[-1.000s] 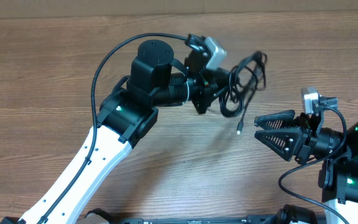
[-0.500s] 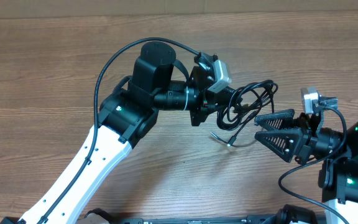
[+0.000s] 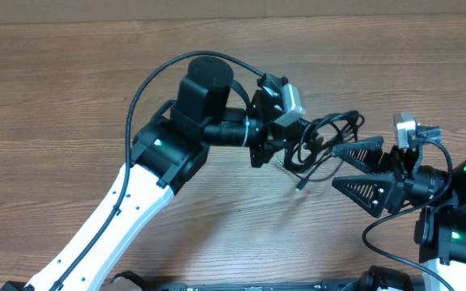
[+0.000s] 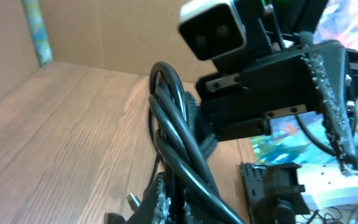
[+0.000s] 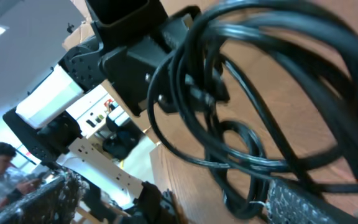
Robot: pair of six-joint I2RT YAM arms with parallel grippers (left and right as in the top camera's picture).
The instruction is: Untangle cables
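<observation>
Pinching: my left claw (image 3: 288,148), pressed shut on the cables (image 3: 332,132)
Right claw (image 3: 336,168): spread wide beside the loops

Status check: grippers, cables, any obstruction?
Left gripper shut on cables, bundle aloft. Right gripper open at the bundle, not gripping. Nothing in the way.
</observation>
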